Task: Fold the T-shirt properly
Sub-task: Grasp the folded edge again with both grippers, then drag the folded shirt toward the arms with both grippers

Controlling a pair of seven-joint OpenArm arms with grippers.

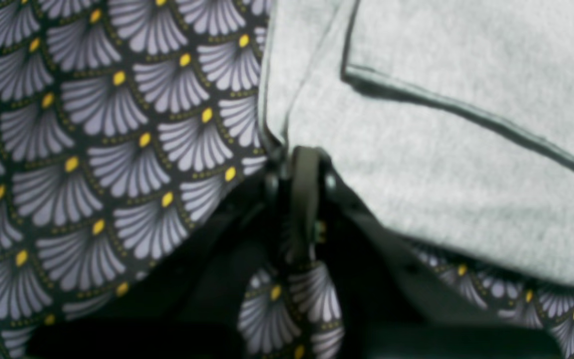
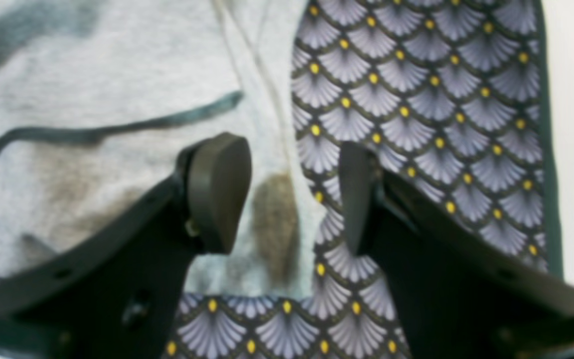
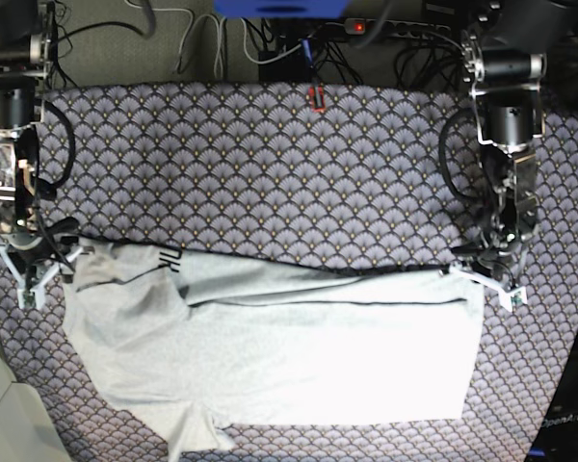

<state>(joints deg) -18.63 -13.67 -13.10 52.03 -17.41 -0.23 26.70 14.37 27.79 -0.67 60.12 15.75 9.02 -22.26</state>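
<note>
Pinching the T-shirt (image 3: 299,356) corner, your left gripper (image 1: 303,164) was clamped shut on cloth. Right gripper (image 2: 294,194) stood open, astride the opp. corner, shirt edge betw. its fingers. Shirt's long axis ran gripper-to-gripper, over the tablecloth (image 3: 270,164).

Both arms reach down from the far edge, one at 3 o'clock and one at 9 o'clock in the base view. The left gripper (image 1: 303,172) has its jaws pressed together. The right gripper (image 2: 294,194) is held low with jaws spread wide, the shirt's edge between them.
</note>
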